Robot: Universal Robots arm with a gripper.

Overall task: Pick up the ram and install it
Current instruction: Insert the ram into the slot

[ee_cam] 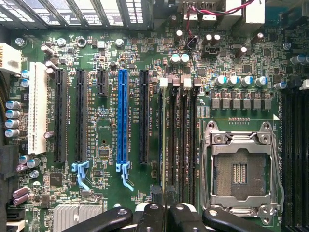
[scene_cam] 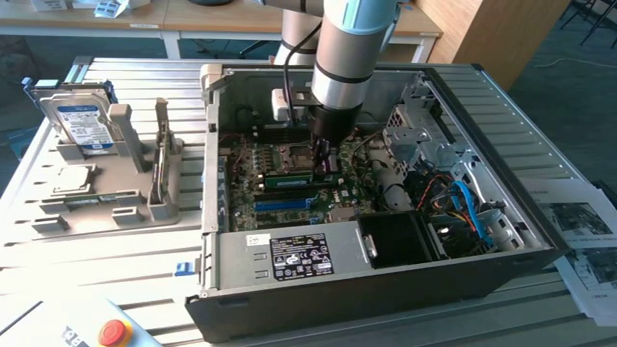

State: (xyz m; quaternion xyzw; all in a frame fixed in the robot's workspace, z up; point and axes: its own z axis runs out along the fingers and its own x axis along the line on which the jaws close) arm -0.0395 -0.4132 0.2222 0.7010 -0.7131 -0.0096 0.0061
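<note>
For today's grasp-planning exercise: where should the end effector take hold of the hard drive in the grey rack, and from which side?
Probably the top edge, from above, pinching across the two broad faces. The hard drive stands on edge, leaning back in the rack; posts box in its lower part, while the top stands free.

You see a matt metal case [scene_cam: 386, 289], a glossy green motherboard [ee_cam: 104, 145], the ram [scene_cam: 289, 173] a semi-gloss green board, a smooth black gripper [ee_cam: 166, 207], a matt grey plastic holder [scene_cam: 106, 210], white paper sheets [scene_cam: 588, 238].
</note>
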